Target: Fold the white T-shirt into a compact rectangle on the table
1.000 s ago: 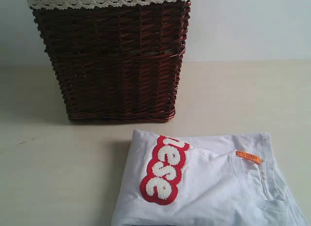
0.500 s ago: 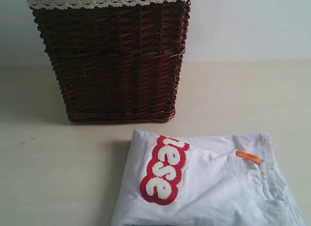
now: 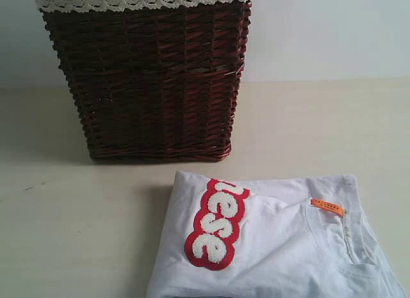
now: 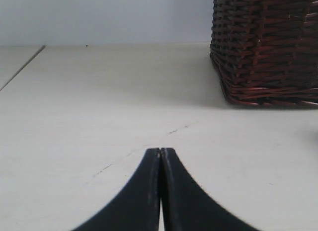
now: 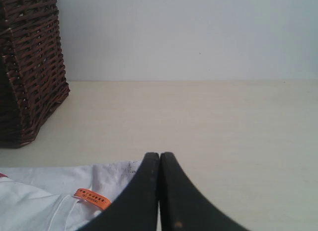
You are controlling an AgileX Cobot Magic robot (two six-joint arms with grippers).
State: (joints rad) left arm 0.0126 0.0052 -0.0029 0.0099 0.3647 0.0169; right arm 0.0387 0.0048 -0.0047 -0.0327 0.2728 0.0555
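The white T-shirt [image 3: 269, 247] lies folded on the table [image 3: 333, 131] at the front, its red-edged fuzzy letters [image 3: 214, 224] facing up and the orange neck label [image 3: 327, 206] toward the right. No gripper appears in the exterior view. In the left wrist view my left gripper [image 4: 160, 150] is shut with nothing in it, over bare table. My right gripper [image 5: 159, 154] is also shut and empty, beside a corner of the T-shirt [image 5: 49, 191] and the orange label [image 5: 92, 198].
A dark red wicker basket [image 3: 147, 80] with white lace trim stands at the back left, behind the shirt. It also shows in the left wrist view as the basket [image 4: 266, 47] and in the right wrist view as the basket [image 5: 30, 62]. A pale wall rises behind the table.
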